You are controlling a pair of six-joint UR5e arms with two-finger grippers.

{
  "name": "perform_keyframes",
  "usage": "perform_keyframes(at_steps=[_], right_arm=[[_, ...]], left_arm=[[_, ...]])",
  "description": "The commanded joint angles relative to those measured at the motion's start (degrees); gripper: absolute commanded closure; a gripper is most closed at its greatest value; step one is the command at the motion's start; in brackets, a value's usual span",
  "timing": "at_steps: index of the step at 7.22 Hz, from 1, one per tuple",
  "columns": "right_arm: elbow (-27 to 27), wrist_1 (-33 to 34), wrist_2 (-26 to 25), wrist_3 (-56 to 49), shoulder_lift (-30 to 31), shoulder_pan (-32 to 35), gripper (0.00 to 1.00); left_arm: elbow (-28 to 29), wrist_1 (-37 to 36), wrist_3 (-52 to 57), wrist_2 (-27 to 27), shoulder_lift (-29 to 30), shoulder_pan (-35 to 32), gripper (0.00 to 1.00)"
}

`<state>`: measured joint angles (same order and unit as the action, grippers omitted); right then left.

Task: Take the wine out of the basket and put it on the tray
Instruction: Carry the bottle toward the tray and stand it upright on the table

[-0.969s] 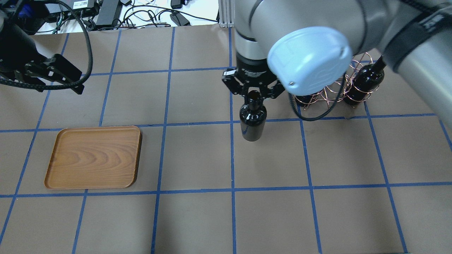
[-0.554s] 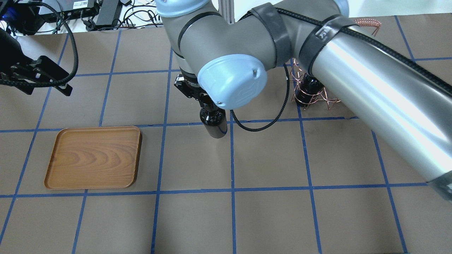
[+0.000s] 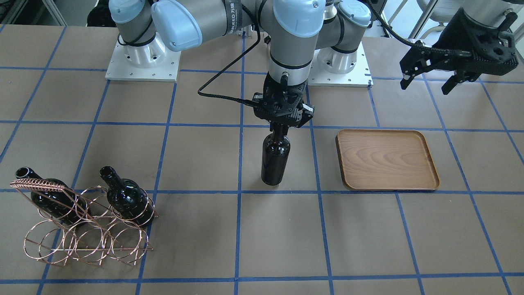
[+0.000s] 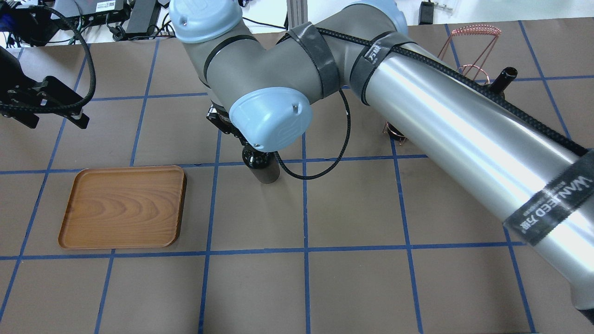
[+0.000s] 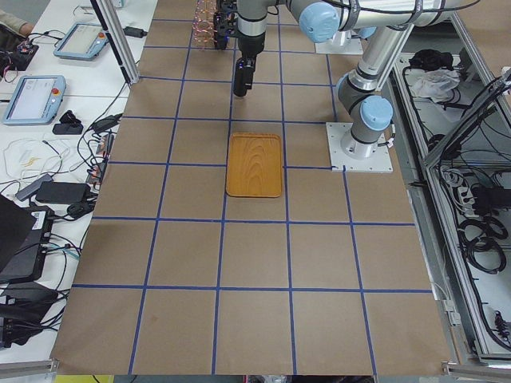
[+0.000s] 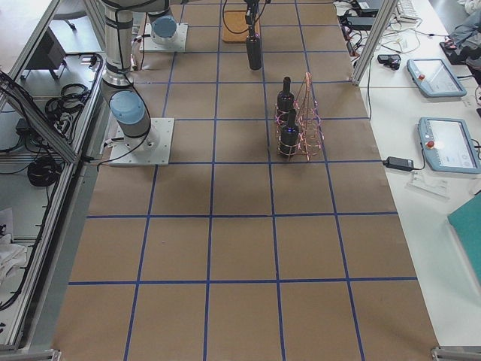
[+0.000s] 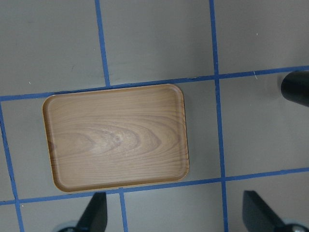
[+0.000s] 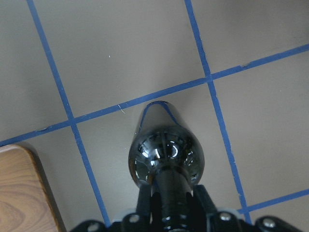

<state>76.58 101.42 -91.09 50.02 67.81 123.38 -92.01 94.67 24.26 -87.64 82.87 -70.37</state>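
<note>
Between the basket point(image 3: 82, 233) and the tray point(image 3: 430, 164), you see the right gripper point(image 3: 282, 125) clenched on the neck of the wine point(image 3: 275, 159), which has moved nearer the tray; placing comes next. The left gripper point(image 3: 425, 80) hangs released.

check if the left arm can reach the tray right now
Probably yes: the left gripper hangs open near the tray, which lies bare; the bottle held by the right gripper is beside it, not over it.

A strip of bare table point(image 3: 303, 164) lies between the wine point(image 3: 275, 159) and the tray point(image 3: 387, 159), the left claw point(image 3: 425, 88) hanging well aside.
</note>
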Motion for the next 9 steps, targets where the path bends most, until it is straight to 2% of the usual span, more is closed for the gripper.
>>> perform_keyframes(at_steps=[1, 2, 4, 5, 6, 8, 9], right_arm=[[0.06, 0.36, 1.08, 0.16, -0.66, 0.46, 0.14], [0.15, 0.18, 1.44, -0.19, -0.66, 0.46, 0.01], [-0.46, 0.27, 1.09, -3.24, 1.26, -1.72, 0.04], [-0.55, -0.17, 1.52, -6.83, 3.71, -5.92, 0.03], [-0.47, -2.08, 5.62, -11.66, 6.95, -11.44, 0.01], [-0.46, -11.37, 6.98, -28.93, 11.88, -22.17, 0.01], [-0.46, -15.51, 6.63, -35.98, 14.17, -27.09, 0.01]], left_arm=[[-0.18, 0.25, 0.00, 0.02, 0.01, 0.06, 0.00], [-0.10, 0.25, 0.00, 0.02, 0.01, 0.06, 0.00], [-0.01, 0.51, 0.09, -1.81, -0.16, -0.20, 0.00], [-0.10, 1.04, 1.48, -1.48, -0.42, -0.81, 0.00], [-1.32, 1.39, 2.63, -1.48, -0.77, -0.82, 0.00], [-1.60, 0.52, 1.25, -1.21, -0.25, -1.34, 0.00], [-1.24, 0.60, -2.77, -1.21, -0.34, -4.22, 0.00]])
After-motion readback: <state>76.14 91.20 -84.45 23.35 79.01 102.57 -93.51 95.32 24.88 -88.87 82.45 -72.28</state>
